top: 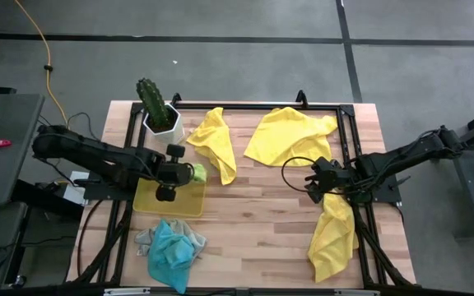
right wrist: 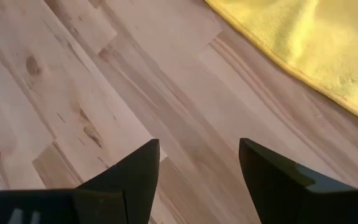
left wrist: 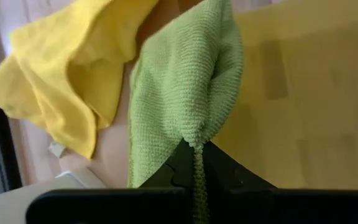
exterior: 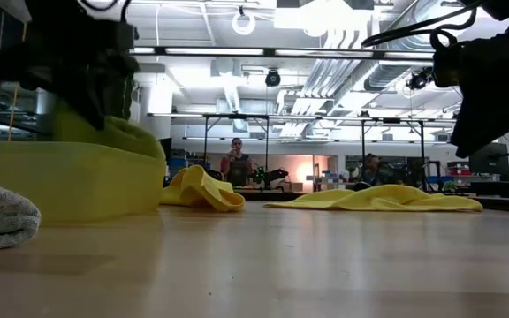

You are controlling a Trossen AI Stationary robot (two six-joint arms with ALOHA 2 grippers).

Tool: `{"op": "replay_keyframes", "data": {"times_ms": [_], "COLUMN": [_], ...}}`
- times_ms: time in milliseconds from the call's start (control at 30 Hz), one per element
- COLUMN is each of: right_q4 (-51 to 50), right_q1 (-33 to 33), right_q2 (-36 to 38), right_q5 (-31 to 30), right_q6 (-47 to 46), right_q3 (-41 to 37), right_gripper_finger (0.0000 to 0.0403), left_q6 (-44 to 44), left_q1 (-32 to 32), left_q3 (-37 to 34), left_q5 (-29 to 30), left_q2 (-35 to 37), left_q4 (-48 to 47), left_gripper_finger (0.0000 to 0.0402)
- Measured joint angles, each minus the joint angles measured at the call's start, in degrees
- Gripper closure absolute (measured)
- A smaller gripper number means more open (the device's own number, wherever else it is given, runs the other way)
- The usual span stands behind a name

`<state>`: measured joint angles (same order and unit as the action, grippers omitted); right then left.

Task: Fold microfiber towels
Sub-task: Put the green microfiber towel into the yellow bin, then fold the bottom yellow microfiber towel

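Basically a light wood table [top: 253, 205] on grey floor; low view shows a workshop behind with a person [exterior: 235, 159] standing. Yellow towels: one [top: 214, 141] by the potted cactus [top: 156, 105], one [top: 290, 134] at the far middle, one [top: 334, 237] near the right edge. Turquoise towel [top: 169, 251] on a grey towel [top: 145, 242], near side left. Left gripper [top: 189, 173] over the yellow tray [top: 167, 201], fingers clamped on the lime green towel [left wrist: 179, 99]. Right gripper [right wrist: 199, 171] hovers over bare wood, fingers spread, holding nothing.
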<state>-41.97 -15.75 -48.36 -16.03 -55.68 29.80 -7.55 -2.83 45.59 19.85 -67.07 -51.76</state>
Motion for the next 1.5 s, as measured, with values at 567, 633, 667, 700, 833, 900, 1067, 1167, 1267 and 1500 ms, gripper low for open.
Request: {"op": "replay_keyframes", "data": {"times_ms": [567,633,667,700,833,900,1067,1167,1267,1500], "right_q4": [0.18,0.18,0.15,0.15,0.14,0.17,0.19,0.19,0.19,0.19], "right_q1": [0.0,0.0,0.0,0.0,0.0,0.0,0.0,0.0,0.0,0.0], "right_q2": [-0.04,-0.04,-0.04,-0.04,-0.04,-0.04,-0.04,-0.04,-0.04,-0.04], "right_q5": [-0.02,-0.04,-0.04,-0.04,-0.04,-0.04,-0.07,-0.07,-0.07,-0.07], "right_q6": [-0.24,0.15,0.17,0.17,0.2,0.22,0.55,0.63,0.63,0.66], "right_q3": [0.0,0.0,0.0,0.0,0.0,0.0,0.0,0.0,0.0,0.0], "right_gripper_finger": [0.0192,0.0192,0.0192,0.0192,0.0192,0.0192,0.0192,0.0192,0.0192,0.0192], "left_q6": [3.86,4.77,5.24,5.56,5.86,5.88,5.44,5.45,5.44,4.41], "left_q1": [-4.41,-4.42,-4.42,-4.42,-4.39,-4.37,-4.31,-4.28,-4.28,-4.26], "left_q3": [-5.1,-5.1,-5.1,-5.07,-5.07,-5.07,-5.07,-4.73,-3.07,4.25], "left_q5": [-3.63,-4.07,-4.23,-4.26,-6.07,-7.46,-10.9,-12.42,-12.63,-10.83], "left_q2": [-8.79,-10.59,-11.43,-12.26,-14.0,-13.97,-13.59,-13.59,-13.59,-13.59], "left_q4": [10.06,10.11,9.98,9.97,9.08,9.03,9.08,7.88,6.75,-1.43], "left_gripper_finger": [0.0401,0.04,0.0397,0.0393,0.0373,0.0364,0.0342,0.0322,0.0294,0.0235]}}
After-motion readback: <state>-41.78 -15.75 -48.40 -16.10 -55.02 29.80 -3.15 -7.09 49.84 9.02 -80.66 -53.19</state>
